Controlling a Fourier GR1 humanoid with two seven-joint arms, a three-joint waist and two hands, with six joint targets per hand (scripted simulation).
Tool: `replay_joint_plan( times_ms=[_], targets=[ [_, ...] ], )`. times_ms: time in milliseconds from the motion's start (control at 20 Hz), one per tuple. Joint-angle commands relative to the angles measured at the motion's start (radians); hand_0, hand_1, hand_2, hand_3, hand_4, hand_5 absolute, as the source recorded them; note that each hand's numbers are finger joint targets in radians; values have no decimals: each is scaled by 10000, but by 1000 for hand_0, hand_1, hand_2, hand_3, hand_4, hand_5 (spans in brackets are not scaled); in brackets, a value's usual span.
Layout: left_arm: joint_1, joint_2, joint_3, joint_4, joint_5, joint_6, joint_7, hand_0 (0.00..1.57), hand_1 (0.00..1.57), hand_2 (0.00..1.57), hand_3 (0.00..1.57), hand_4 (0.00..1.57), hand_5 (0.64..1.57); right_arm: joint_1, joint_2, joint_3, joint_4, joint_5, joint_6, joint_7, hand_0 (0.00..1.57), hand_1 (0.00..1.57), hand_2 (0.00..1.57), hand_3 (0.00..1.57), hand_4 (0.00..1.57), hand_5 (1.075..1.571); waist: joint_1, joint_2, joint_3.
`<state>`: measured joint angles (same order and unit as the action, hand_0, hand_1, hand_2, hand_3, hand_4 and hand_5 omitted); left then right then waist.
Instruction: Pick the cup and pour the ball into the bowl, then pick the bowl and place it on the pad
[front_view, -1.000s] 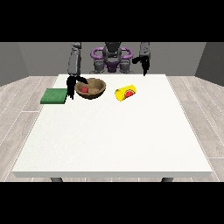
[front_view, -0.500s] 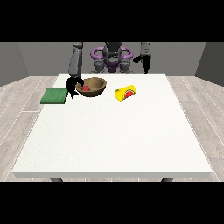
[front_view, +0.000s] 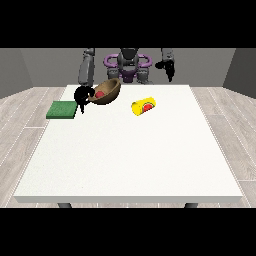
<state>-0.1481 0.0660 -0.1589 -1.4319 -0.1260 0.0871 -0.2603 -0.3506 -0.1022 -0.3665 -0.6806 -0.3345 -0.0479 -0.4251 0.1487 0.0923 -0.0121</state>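
two hands show above the white worktop (front_view: 125, 160), one at each side of the view. at the far left lies the green pad (front_view: 61, 109), flat on the worktop near its left edge. just right of it the hand at the view's left (front_view: 82, 95) grasps the near rim of the brown bowl (front_view: 108, 92); the bowl is tilted, its right side raised higher than the side in the hand. inside it sits the red ball (front_view: 99, 94), low against the lower wall. the bowl is beside the pad, not on it. further right the yellow cup (front_view: 143, 106) lies on its side on the worktop, apart from the bowl, the red print on its side facing the camera. at the far right the hand at the view's right (front_view: 168, 67) hangs raised above the worktop's back edge, holding nothing; whether its fingers are curled i cannot tell.
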Motion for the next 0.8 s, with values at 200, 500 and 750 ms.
replay_joint_plan(
  times_ms=[200, 500, 750],
  targets=[
    [807, -35, 347, 912, 61, 146, -364, 0, 0, 0, 0, 1155, 1358, -511, -1784, 353, -386, 273, -555, 3091, 1571, 1571, 1571, 1265, 929, 1503, -962, -1065, 109],
    [176, -42, 433, 743, 54, -99, -99, 0, 0, 0, 0, 1161, 1348, -1628, -2844, -63, -296, -132, -639, 4084, 1571, 1571, 1571, 1265, 929, 1503, -696, -477, 120],
    [854, -639, -445, 443, -473, 607, -667, 0, 0, 0, 0, 1176, 1347, -1398, -4088, -863, 163, -820, 644, 3889, 1571, 1571, 1571, 1295, 962, 1498, -519, -115, 126]
  ],
)
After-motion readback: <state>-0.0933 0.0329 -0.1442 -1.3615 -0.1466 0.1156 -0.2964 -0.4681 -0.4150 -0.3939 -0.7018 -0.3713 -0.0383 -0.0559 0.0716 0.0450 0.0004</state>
